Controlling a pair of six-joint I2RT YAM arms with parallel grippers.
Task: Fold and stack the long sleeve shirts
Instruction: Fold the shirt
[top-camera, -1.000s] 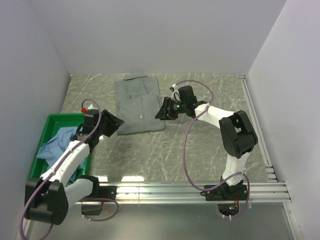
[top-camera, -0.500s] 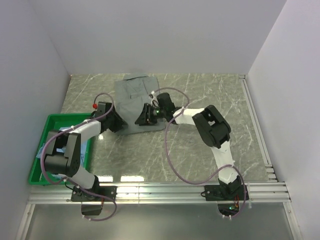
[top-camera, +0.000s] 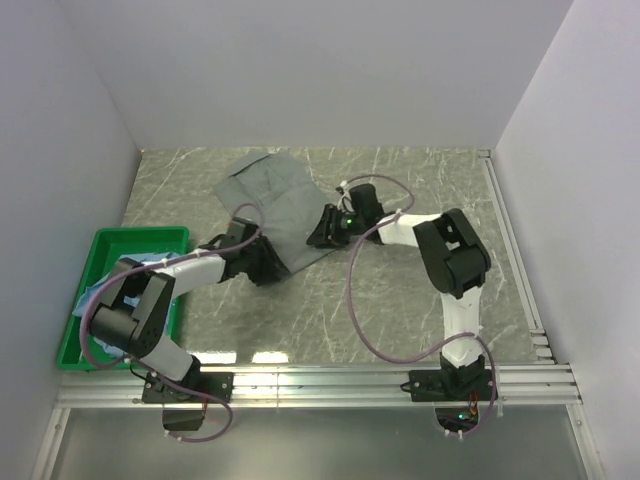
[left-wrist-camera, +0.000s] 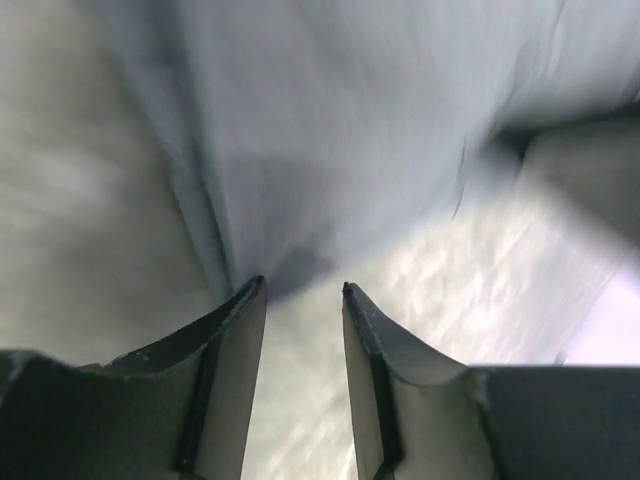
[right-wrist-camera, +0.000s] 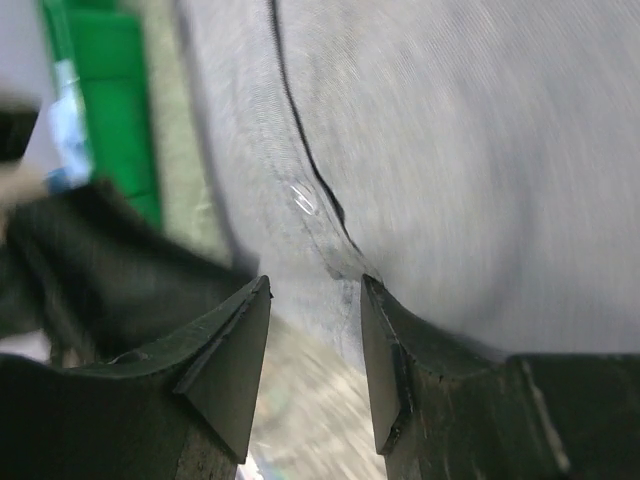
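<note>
Grey-green shirt (top-camera: 268, 190) edge reaches half-parted jaws of left gripper (left-wrist-camera: 303, 288) and right gripper (right-wrist-camera: 315, 282); blurred wrist views leave grip unclear; table (top-camera: 400, 300) stretches rightward.

I have the first shirt (top-camera: 268, 195) lying on the table (top-camera: 400, 290) toward its far edge, left of centre. The bin (top-camera: 140, 237) sits along the left edge, with the second shirt (top-camera: 90, 297) in it. The left gripper (top-camera: 268, 268) is at the first shirt's near corner, and the right gripper (top-camera: 320, 232) is at its right side.
</note>
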